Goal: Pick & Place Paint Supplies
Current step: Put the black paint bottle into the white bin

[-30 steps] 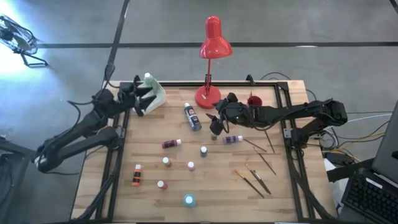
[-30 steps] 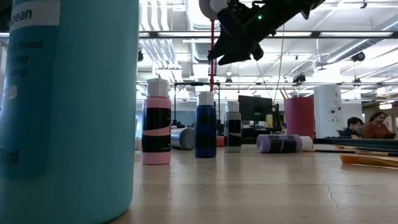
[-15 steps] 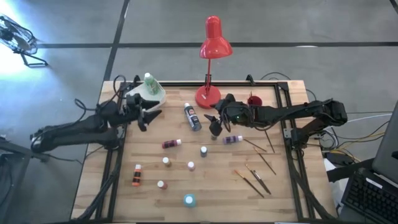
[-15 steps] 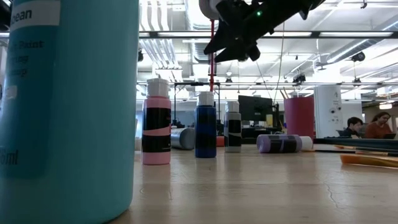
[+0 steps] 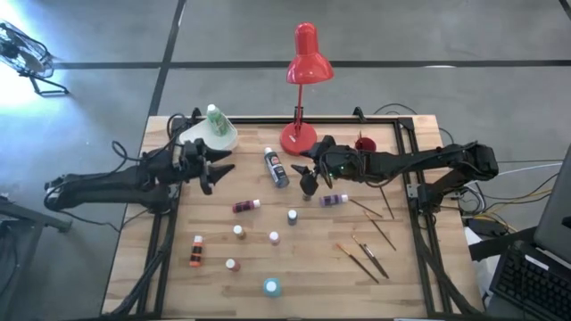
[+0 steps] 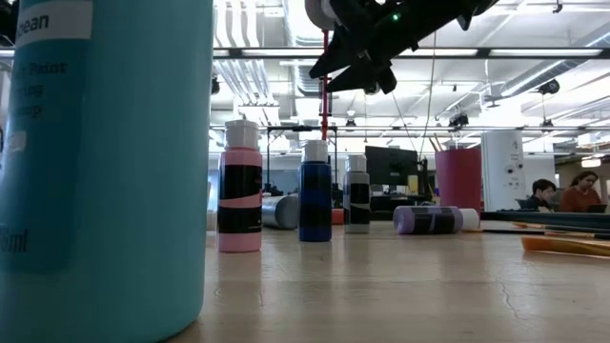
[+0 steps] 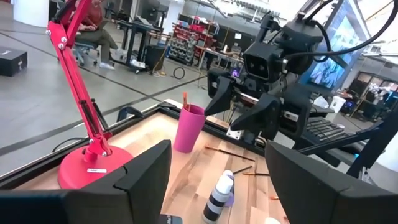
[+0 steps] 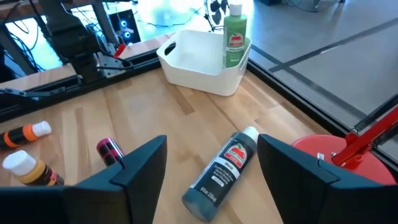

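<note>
Small paint bottles stand or lie across the table: a dark blue one (image 5: 276, 168) on its side, a purple one (image 5: 335, 200) on its side, a maroon one (image 5: 245, 206), an orange one (image 5: 195, 251), and several upright ones (image 5: 274, 238). A green bottle (image 5: 214, 117) stands in a white bin (image 5: 221, 135). Thin brushes (image 5: 370, 259) lie flat toward the right edge. My right gripper (image 5: 304, 178) hangs open above the table just right of the dark blue bottle (image 8: 221, 171). My left gripper (image 5: 216, 169) is open near the bin, left of that bottle.
A red desk lamp stands on its round base (image 5: 298, 138) at the far edge, with a pink cup (image 5: 364, 144) holding a brush to its right. A big teal bottle (image 5: 271, 286) stands close to the near edge. Bare wood lies between bin and maroon bottle.
My left gripper has drawn away from the white bin toward the table's near edge and a little to the right; the green bottle stays upright in the bin. My right gripper has risen slightly above the table.
</note>
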Robot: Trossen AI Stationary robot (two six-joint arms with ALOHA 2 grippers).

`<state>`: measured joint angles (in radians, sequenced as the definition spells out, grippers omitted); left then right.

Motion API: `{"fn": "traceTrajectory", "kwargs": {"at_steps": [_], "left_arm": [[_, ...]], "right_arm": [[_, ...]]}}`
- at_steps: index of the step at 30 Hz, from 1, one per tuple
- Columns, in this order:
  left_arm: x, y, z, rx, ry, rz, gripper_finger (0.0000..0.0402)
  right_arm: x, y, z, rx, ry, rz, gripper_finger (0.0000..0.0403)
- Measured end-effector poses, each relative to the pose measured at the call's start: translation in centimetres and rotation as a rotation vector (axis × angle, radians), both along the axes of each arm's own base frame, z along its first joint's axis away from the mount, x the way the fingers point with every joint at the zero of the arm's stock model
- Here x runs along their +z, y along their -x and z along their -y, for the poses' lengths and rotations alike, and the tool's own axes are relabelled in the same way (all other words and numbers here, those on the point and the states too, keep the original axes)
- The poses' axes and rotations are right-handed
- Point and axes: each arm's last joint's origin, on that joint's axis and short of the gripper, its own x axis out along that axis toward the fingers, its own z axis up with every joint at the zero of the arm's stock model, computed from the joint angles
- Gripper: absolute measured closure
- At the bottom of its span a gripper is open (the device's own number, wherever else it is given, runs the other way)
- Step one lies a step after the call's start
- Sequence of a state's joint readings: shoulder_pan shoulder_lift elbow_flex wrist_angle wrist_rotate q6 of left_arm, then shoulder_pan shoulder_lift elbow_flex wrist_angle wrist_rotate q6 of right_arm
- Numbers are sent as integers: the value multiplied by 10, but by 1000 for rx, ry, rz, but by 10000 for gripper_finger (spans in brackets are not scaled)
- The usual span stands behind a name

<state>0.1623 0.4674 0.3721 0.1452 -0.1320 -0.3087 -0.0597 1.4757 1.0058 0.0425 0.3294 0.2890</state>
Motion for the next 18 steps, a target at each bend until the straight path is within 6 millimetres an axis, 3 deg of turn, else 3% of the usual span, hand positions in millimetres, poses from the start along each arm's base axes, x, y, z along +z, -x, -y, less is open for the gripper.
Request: {"fn": "traceTrajectory", "kwargs": {"at_steps": [10,18], "left_arm": [[-3,-6,-1,-10,11,-27,137],[-3,-6,-1,-9,6,-22,138]], "right_arm": [[3,-4,-1,24,-5,57,125],[-7,-11,-1,41,-19,37,113]]}}
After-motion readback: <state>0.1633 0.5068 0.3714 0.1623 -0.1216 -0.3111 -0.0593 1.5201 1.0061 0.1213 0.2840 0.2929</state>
